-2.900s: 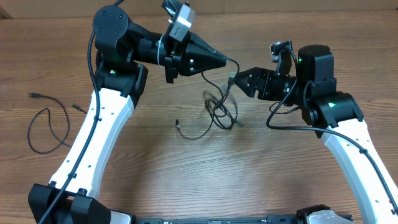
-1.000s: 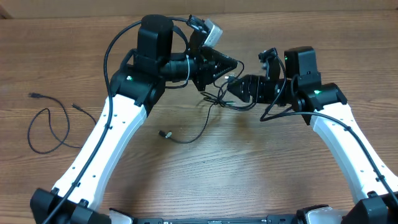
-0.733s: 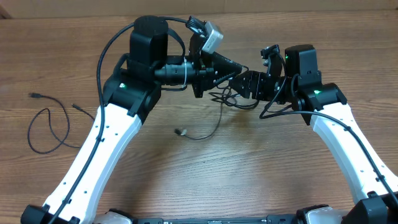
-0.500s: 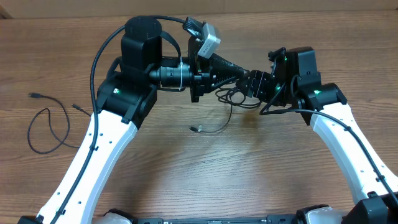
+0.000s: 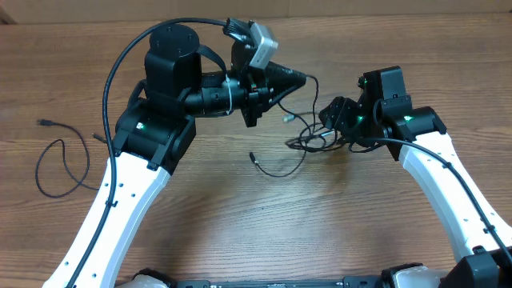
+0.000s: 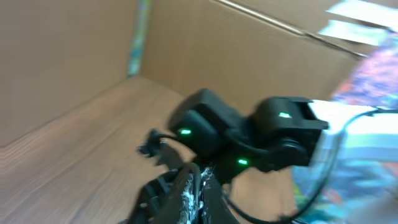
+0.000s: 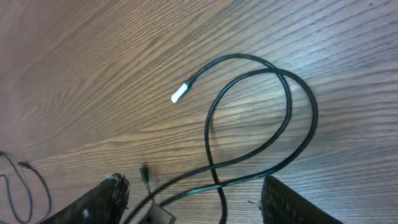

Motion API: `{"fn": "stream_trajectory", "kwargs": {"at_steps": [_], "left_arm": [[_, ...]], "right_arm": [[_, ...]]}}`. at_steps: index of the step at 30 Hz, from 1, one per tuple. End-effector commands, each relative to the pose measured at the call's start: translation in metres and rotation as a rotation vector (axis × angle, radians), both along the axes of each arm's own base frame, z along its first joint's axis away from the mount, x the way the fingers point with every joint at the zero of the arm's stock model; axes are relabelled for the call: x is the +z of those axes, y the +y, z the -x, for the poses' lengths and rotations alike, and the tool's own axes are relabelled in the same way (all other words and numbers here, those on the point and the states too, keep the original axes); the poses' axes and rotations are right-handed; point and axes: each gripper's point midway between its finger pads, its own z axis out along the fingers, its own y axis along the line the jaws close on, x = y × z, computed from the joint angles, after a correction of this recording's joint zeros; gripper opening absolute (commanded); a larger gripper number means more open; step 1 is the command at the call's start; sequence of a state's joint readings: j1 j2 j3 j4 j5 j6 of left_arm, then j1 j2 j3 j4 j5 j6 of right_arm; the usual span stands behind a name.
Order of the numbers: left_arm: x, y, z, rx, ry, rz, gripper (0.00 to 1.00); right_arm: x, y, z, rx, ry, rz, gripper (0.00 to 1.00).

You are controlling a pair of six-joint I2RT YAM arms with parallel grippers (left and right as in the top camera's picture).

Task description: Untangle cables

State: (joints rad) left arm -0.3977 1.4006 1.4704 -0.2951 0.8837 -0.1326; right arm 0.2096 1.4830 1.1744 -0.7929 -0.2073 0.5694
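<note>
- The cables (image 5: 310,142) lie bunched on the surface (image 5: 240,228) between the two arms.
- The right pincer (image 5: 330,122) is just beside the bunch, spread wide and holding nothing.
- The left pincer (image 5: 302,78) is pinched narrow on one strand running down to the bunch.
- A lone cord (image 5: 61,164) lies well apart, far left.

table (image 5: 264,232): brown wood grain | cardboard wall (image 6: 74,62): tan, upright along table's edge

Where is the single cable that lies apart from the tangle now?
In the overhead view, the single cable lies looped on the table at the far left, outside the left arm, well away from the tangle at centre right.
</note>
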Motion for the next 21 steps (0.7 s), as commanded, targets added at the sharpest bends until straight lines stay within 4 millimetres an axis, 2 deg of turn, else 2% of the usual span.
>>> {"fn": "stream_trajectory", "kwargs": {"at_steps": [1,3,5,6,7,9,10,12,19,21], "left_arm": [[0.003,0.019,-0.028,0.219,0.001,-0.022,0.04],[-0.001,0.027,-0.040,0.307,0.004,-0.045,0.04],[-0.006,0.033,-0.048,0.365,0.009,-0.063,0.04],[-0.007,0.034,-0.049,0.369,0.013,-0.067,0.04],[-0.011,0.033,-0.049,0.368,0.024,-0.074,0.04],[-0.018,0.033,-0.050,0.367,0.046,-0.089,0.04],[-0.020,0.033,-0.051,0.367,0.051,-0.092,0.04],[-0.029,0.032,-0.053,0.367,0.077,-0.109,0.04],[-0.050,0.027,-0.060,0.351,0.131,-0.140,0.04],[-0.052,0.027,-0.060,0.350,0.137,-0.143,0.04]], "right_arm": [[0.005,-0.003,-0.005,-0.019,-0.018,0.013,0.70],[0.007,0.004,-0.003,0.015,-0.015,-0.021,0.76],[0.015,0.026,0.004,0.170,-0.042,-0.098,0.77],[0.023,0.042,0.010,0.298,-0.078,-0.156,0.77],[0.043,0.072,0.028,0.544,-0.156,-0.297,0.80],[0.062,0.090,0.048,0.712,-0.216,-0.427,0.83],[0.069,0.095,0.055,0.760,-0.230,-0.473,0.84],[0.068,0.096,0.060,0.768,-0.214,-0.489,0.84],[0.069,0.096,0.060,0.768,-0.217,-0.488,0.84],[0.065,0.093,0.056,0.758,-0.219,-0.459,0.80]]}}
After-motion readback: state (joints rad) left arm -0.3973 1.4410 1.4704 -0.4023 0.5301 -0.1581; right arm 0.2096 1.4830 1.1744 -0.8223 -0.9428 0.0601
